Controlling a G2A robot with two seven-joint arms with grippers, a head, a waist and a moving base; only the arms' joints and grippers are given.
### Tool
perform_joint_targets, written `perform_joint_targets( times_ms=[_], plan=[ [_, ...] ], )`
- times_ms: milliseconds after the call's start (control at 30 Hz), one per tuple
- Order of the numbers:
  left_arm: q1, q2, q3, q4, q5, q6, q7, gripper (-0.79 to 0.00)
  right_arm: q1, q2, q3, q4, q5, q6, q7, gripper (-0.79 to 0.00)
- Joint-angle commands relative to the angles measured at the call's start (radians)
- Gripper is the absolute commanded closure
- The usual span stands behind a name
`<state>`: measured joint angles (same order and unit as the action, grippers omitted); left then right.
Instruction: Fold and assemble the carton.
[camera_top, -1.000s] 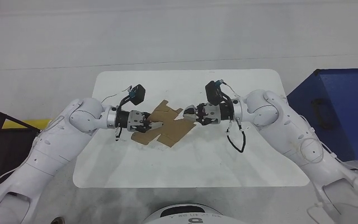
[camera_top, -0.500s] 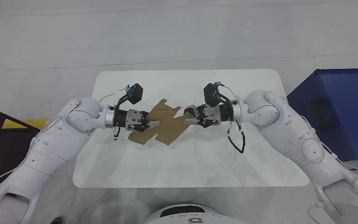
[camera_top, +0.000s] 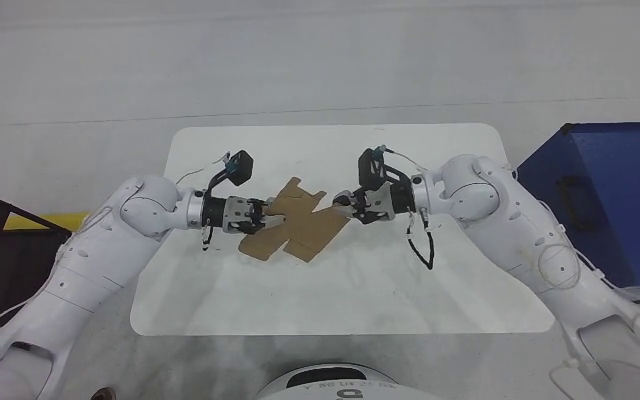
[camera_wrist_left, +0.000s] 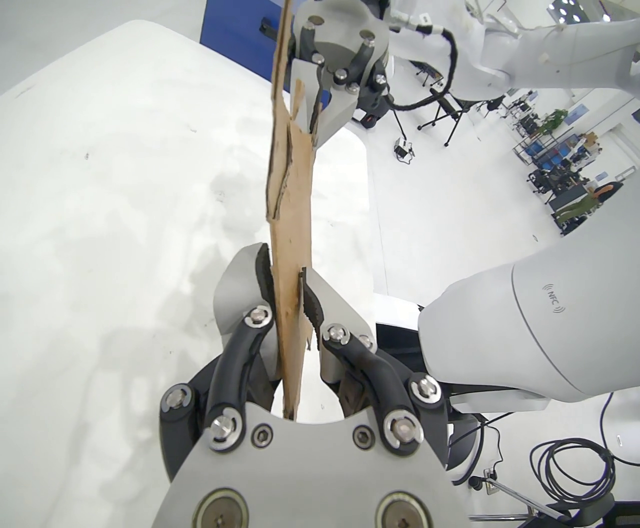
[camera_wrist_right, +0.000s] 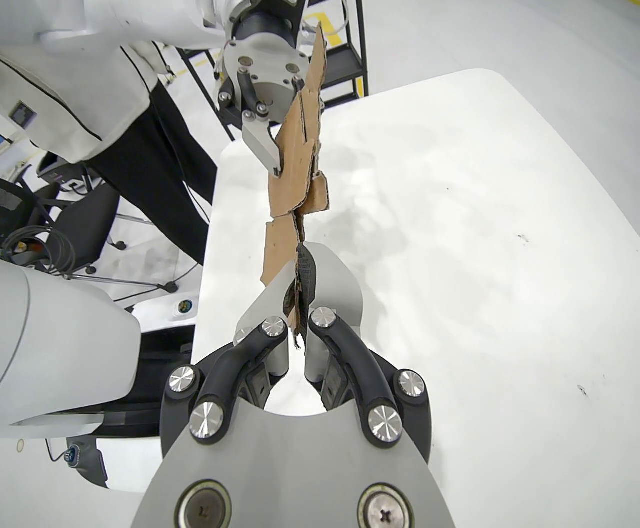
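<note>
The white counter (camera_top: 400, 290) has the flattened brown carton (camera_top: 300, 222) held over its middle. The left gripper (camera_top: 262, 212) pinches one carton end between its fingers. The right gripper (camera_top: 343, 200) pinches the opposite end likewise.

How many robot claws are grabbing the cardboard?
2. The left gripper is shut on one end of the flat carton. The right gripper is shut on the opposite end. The carton hangs between them, over the white table.
</note>
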<state>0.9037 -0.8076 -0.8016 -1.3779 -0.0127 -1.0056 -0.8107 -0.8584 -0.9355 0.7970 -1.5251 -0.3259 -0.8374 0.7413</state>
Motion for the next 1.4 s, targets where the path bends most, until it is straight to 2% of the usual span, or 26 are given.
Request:
perform_joint_targets(
  times_ms=[0, 133, 333, 567, 767, 867, 1100, 1200, 1367],
  plan=[
    [-0.006, 0.002, -0.013, 0.037, 0.011, 0.01, 0.007, -0.785, 0.014, -0.005, -0.008, -0.008, -0.016, 0.009, 0.006, 0.0],
    [-0.004, 0.012, -0.056, 0.078, 0.105, 0.041, 0.031, -0.785, 0.04, -0.012, -0.012, -0.017, -0.039, 0.016, 0.004, 0.0],
    [0.044, 0.026, -0.105, 0.032, 0.207, 0.059, 0.092, -0.785, 0.066, -0.03, -0.046, -0.019, -0.094, 0.044, 0.004, 0.0],
    [0.07, 0.015, -0.065, -0.103, 0.313, 0.116, 0.087, -0.785, 0.1, -0.057, -0.092, -0.015, -0.112, 0.056, -0.015, 0.0],
    [0.039, -0.013, 0.0, -0.138, 0.322, 0.135, 0.08, -0.785, 0.123, -0.08, -0.126, -0.005, -0.123, 0.074, -0.026, 0.0],
    [0.019, -0.026, 0.028, -0.13, 0.308, 0.134, 0.07, -0.785, 0.13, -0.089, -0.139, 0.008, -0.153, 0.105, -0.027, 0.0],
    [-0.016, -0.05, 0.068, -0.084, 0.289, 0.127, 0.062, -0.785, 0.121, -0.095, -0.134, 0.031, -0.097, 0.038, -0.061, 0.0],
    [-0.023, -0.053, 0.069, -0.056, 0.293, 0.122, 0.065, -0.785, 0.111, -0.091, -0.119, 0.056, -0.032, -0.006, -0.069, 0.0],
    [-0.018, -0.05, 0.055, -0.032, 0.327, 0.119, 0.067, -0.785, 0.104, -0.083, -0.107, 0.082, 0.051, -0.033, -0.019, 0.0]
  ],
)
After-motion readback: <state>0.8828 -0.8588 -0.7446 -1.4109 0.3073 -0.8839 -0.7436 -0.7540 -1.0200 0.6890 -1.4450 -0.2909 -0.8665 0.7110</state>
